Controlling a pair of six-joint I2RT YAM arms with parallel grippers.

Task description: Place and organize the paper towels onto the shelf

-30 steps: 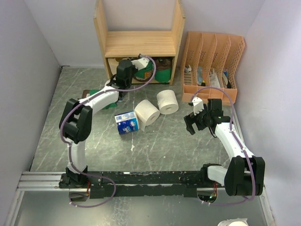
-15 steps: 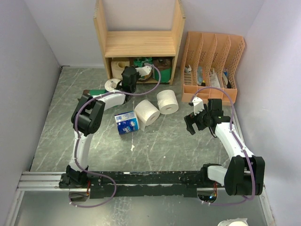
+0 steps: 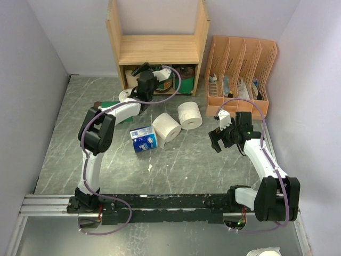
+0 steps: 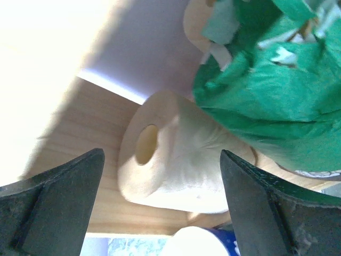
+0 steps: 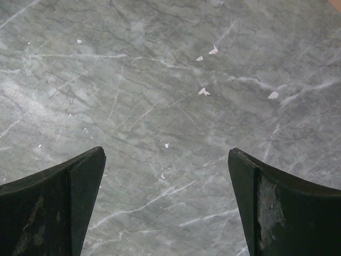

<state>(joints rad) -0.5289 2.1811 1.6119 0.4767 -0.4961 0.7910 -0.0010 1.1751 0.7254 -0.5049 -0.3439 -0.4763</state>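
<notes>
The left gripper is held released and empty at the lower tier of the shelf, facing a tan roll beside a green-wrapped roll. The right gripper is spread open over the table, where two white rolls are seen.

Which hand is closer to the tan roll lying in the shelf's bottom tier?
Left. The left hand is open at the shelf's bottom tier, the tan roll just ahead of it; the right hand hovers open over the table near the peach organizer.
</notes>
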